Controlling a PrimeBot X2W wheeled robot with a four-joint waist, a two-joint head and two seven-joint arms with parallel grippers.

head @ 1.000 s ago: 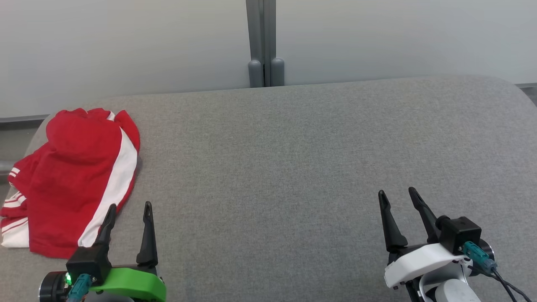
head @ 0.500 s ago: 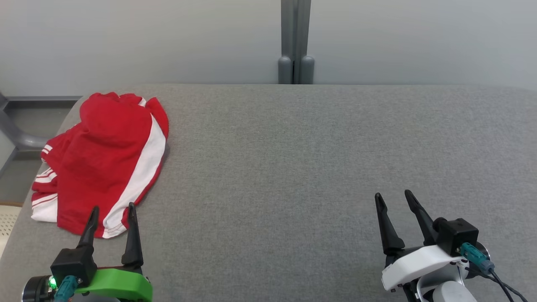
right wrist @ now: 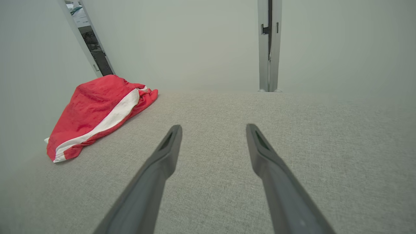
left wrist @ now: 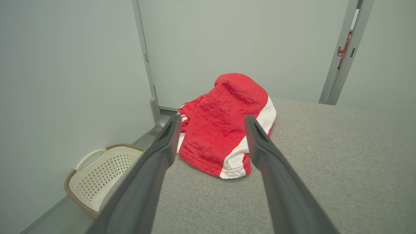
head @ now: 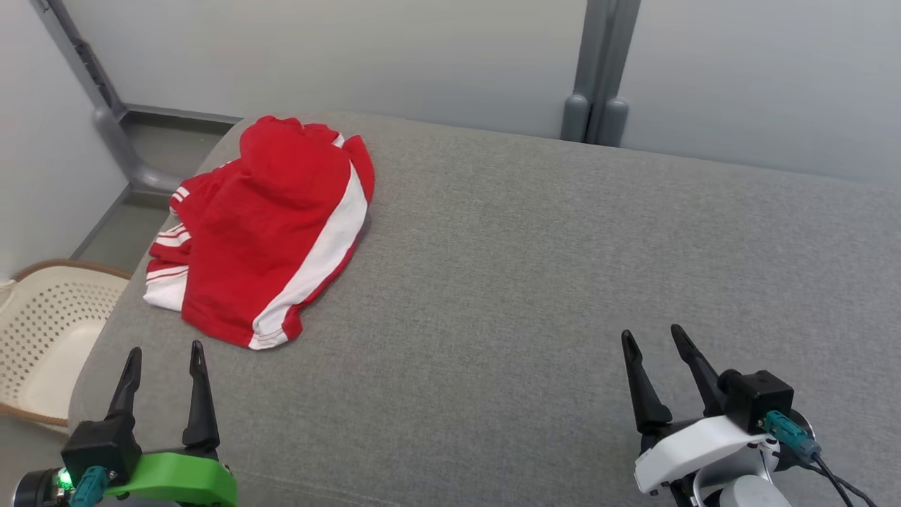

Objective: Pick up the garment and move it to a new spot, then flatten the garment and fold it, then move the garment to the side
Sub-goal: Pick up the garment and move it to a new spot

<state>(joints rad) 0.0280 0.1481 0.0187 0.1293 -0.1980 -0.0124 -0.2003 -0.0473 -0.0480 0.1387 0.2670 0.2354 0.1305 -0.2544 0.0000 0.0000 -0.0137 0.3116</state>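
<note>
The garment (head: 264, 229), red with white side stripes, lies crumpled near the far left corner of the grey padded table (head: 535, 282). My left gripper (head: 164, 350) stands open at the lower left, short of the garment's near hem and apart from it. In the left wrist view the garment (left wrist: 224, 126) shows ahead between the spread fingers (left wrist: 164, 143) of the left gripper (left wrist: 211, 118). My right gripper (head: 651, 334) is open over bare table at the lower right. In the right wrist view the garment (right wrist: 94, 113) lies far to the left of the right gripper (right wrist: 213, 127).
A cream perforated laundry basket (head: 42, 331) stands on the floor off the table's left edge, also in the left wrist view as the basket (left wrist: 97, 175). Pale partition walls and a grey post (head: 595, 77) run behind the table. The table's left edge is close beside my left gripper.
The head camera has turned left, so the whole scene shifted right and the basket and left wall came into view. The garment lies as before. Both grippers stay open.
</note>
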